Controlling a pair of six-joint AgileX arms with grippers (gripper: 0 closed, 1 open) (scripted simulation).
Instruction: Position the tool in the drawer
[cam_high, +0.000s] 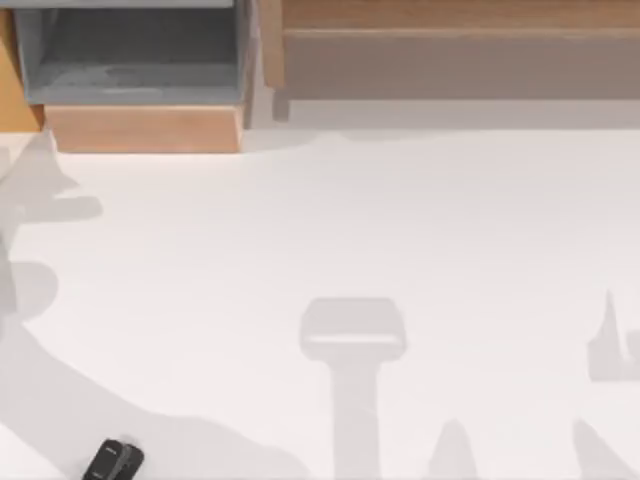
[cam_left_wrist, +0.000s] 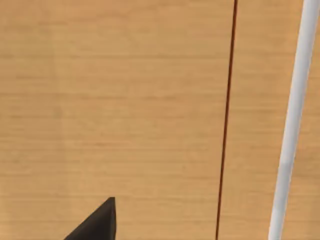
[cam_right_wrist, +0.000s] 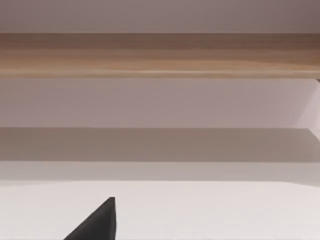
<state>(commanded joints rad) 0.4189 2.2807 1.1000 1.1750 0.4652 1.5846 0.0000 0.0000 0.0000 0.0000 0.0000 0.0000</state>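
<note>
Tool (cam_high: 113, 460) sits at the near edge of the white table (cam_high: 400, 220), far over on the left side. It is a small black oblong with pale grey marks, lying at a slant inside a broad grey shadow. Nothing touches it.

The drawer (cam_high: 140, 128) is well away from it, at the far left corner of the table. It is pulled out, with its light tan front panel facing the table. Behind the panel I see grey walls and a bare grey floor. To the right of the drawer runs the long wooden cabinet front (cam_high: 450, 14), with a grey band under it.

More soft shadows lie on the table, one with a blocky head on a straight stem (cam_high: 352, 340) near the middle of the near side, and some pointed ones toward the right.

My left gripper (cam_left_wrist: 97, 222) shows as one black wedge in the left wrist view. It is up close to a tan wood surface crossed by a thin dark seam (cam_left_wrist: 226, 125), with a pale bar (cam_left_wrist: 292, 125) beside it. I cannot tell whether this gripper is spread or pressed together.

My right gripper (cam_right_wrist: 97, 222) shows as the same kind of black wedge in the right wrist view. It is above white table and faces a wooden band (cam_right_wrist: 160, 55). Its state I cannot tell either.
</note>
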